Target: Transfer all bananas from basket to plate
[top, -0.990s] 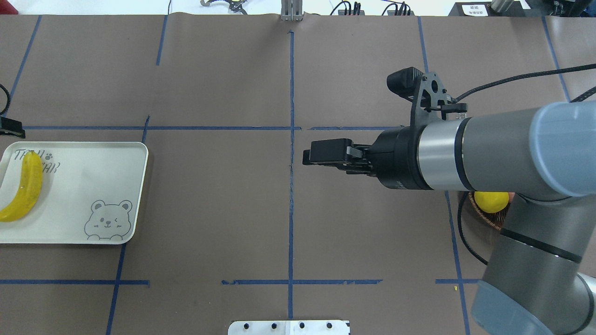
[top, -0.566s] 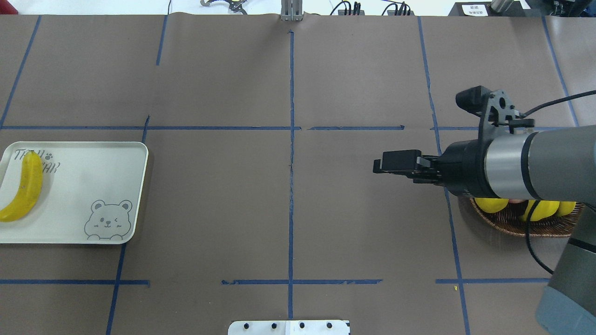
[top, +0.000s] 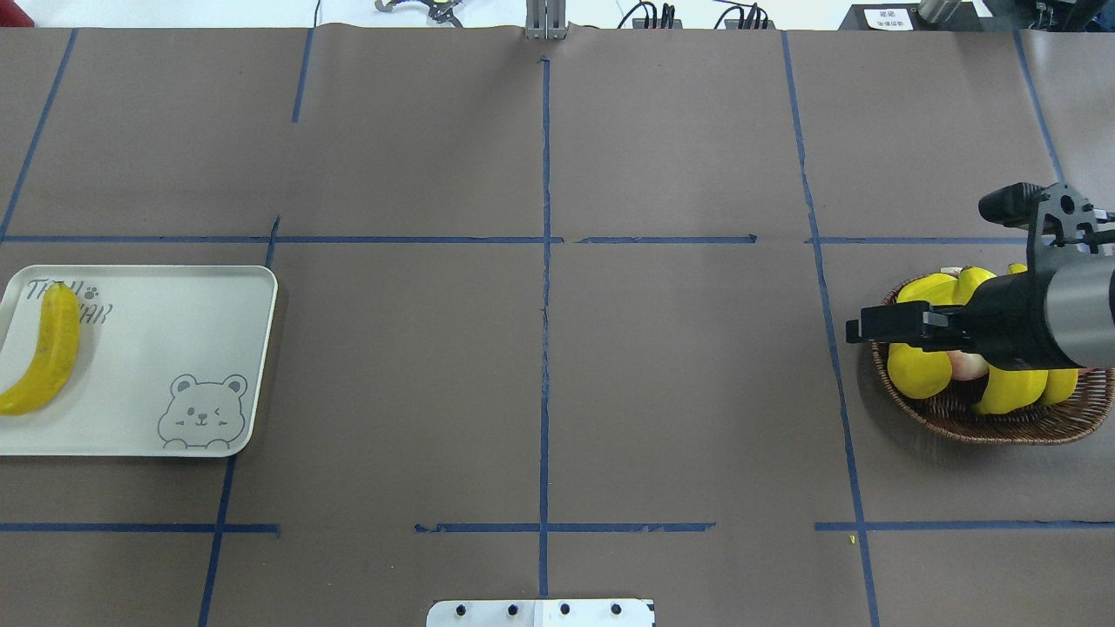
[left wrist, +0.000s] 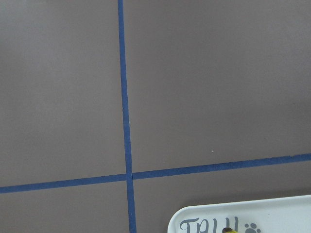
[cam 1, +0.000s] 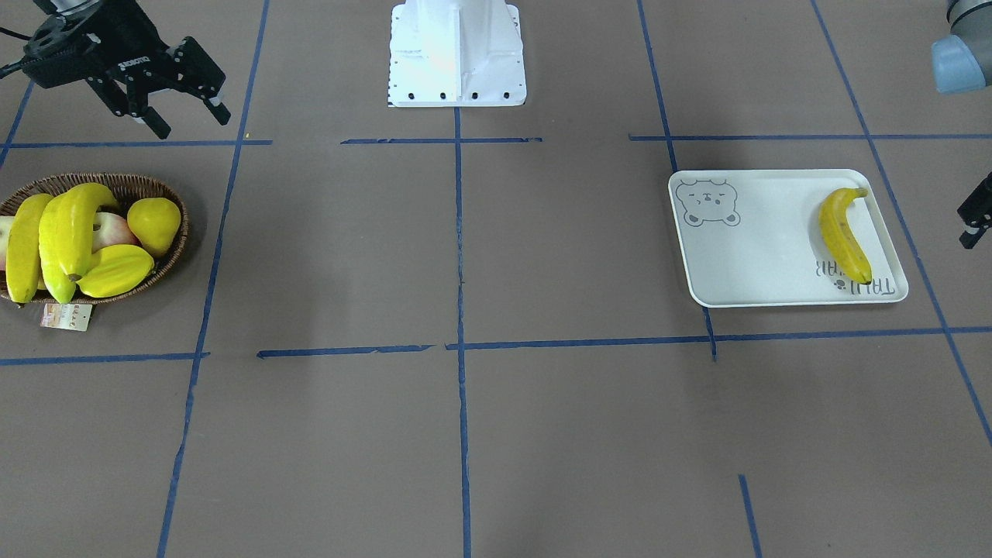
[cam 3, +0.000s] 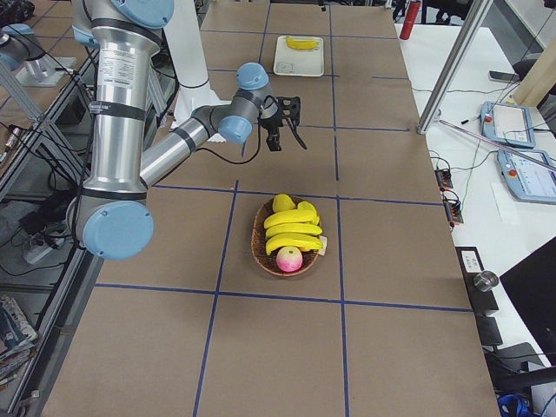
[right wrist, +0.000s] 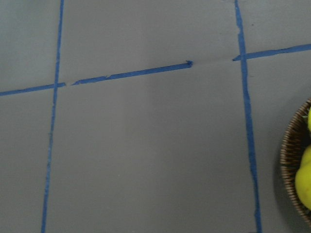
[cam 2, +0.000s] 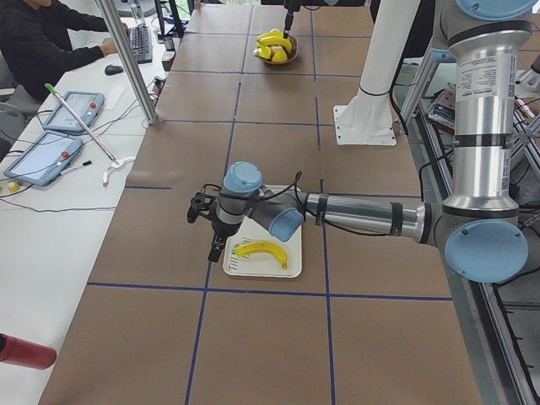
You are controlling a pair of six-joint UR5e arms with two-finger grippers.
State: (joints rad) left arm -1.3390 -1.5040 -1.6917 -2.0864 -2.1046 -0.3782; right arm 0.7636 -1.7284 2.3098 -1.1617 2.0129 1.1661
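Note:
One banana (cam 1: 845,232) lies on the white bear plate (cam 1: 759,263). It shows at the overhead view's left too (top: 48,357), on the plate (top: 157,348). Three bananas (cam 1: 77,221) lie in the wicker basket (cam 1: 116,183) with a star fruit, a pear-shaped fruit and an apple. My right gripper (cam 1: 190,120) is open and empty. It hangs high over the basket's inner rim (top: 1002,431) in the overhead view (top: 858,329). My left gripper (cam 1: 975,217) is cut off by the view's edge beside the plate; it is open and empty.
The robot's white base plate (cam 1: 457,54) sits at the table's near middle edge. A paper tag (cam 1: 66,316) lies by the basket. A side table with tablets and an operator (cam 2: 34,42) runs along the far side.
My right arm has swung right from the table's middle to the basket, gripper empty. My left gripper has left the overhead view's left edge.

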